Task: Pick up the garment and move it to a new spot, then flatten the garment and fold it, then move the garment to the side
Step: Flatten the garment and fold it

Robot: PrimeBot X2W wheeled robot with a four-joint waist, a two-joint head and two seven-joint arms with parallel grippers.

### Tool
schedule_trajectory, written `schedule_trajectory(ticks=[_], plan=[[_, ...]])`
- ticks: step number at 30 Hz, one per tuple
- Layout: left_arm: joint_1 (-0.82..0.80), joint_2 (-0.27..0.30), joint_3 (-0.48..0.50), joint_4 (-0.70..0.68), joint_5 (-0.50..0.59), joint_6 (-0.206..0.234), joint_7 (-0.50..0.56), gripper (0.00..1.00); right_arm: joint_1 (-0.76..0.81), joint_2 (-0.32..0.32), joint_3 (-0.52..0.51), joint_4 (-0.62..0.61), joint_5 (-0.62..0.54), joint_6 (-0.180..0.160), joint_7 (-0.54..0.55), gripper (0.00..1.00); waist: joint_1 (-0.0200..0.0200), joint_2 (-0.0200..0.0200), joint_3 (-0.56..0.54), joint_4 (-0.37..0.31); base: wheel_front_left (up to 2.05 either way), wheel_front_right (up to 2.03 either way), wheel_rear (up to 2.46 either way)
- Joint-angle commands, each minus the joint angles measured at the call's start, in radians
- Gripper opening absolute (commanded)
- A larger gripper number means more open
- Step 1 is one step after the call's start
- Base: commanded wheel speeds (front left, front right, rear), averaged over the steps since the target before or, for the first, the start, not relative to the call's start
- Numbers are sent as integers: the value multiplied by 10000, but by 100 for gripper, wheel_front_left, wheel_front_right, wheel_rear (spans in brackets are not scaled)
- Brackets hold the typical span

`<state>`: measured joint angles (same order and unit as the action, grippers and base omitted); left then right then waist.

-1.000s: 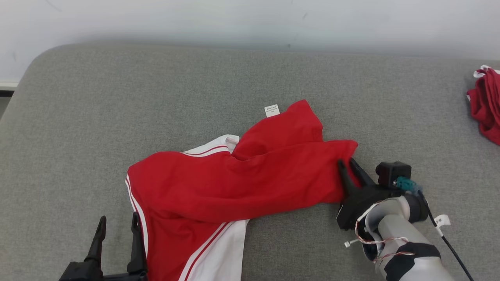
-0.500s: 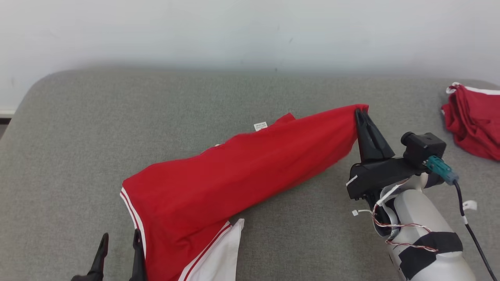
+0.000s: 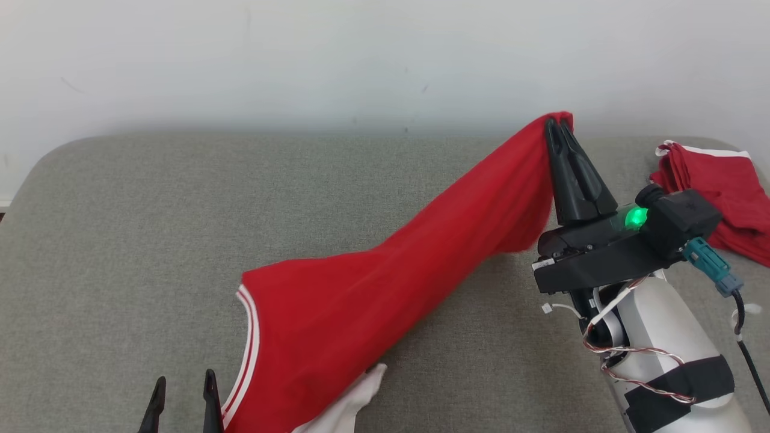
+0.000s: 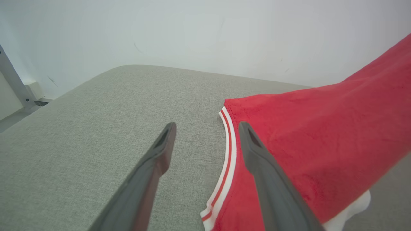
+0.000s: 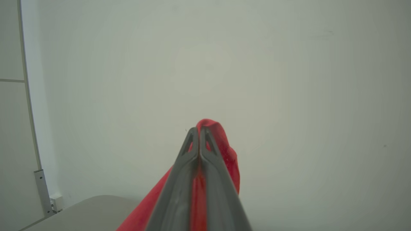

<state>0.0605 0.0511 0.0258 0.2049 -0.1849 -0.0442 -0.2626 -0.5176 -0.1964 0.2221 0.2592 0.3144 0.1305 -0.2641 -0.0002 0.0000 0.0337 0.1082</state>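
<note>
While right tool (image 3: 558, 125) pinches garment (image 3: 361, 300), head view reveals red heap (image 3: 722, 180).

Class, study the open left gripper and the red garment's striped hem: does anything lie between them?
Nothing visible does. The left gripper stands open beside the red garment at its striped hem, with bare grey cushion between.

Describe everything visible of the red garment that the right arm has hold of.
The red garment looks like soft jersey, with white-and-red striped trim along one edge and a white panel at its low end. The right gripper holds one corner high in shut jaws. From there the cloth slopes down in a stretched band to the grey padded surface, where the rest lies. The left gripper stands open beside the trim; contact is unclear.
</note>
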Motion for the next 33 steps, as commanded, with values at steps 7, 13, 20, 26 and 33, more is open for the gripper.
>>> schedule_trajectory(ticks=[7, 13, 20, 26, 33], plan=[[-147, -12, -268, 49, -268, 44, -30, 100, -939, -287, 566, -41, -118, 9, 3, 0, 2, 0, 228, 243, 0, 0, 0], [-393, -14, -590, 93, -413, 74, -30, 100, -2113, -520, 889, 1487, -64, 9, 3, 0, 2, 0, 548, 589, 0, 0, 0], [-944, -14, -1159, 193, -604, 37, -30, 100, -4050, -757, 1133, 4179, -502, 9, 5, 0, 2, 0, 1151, 1256, 0, 0, 0], [-1446, -17, -1780, 184, -902, 144, -30, 100, -5515, -923, 1087, 6433, -971, 9, 3, 0, 2, 0, 1807, 1877, 0, 0, 0], [-1692, -12, -2220, 142, -1131, 358, -30, 100, -6192, -762, 967, 7538, -1518, 9, 3, 100, 2, 0, 2141, 2091, 0, 0, 0]])
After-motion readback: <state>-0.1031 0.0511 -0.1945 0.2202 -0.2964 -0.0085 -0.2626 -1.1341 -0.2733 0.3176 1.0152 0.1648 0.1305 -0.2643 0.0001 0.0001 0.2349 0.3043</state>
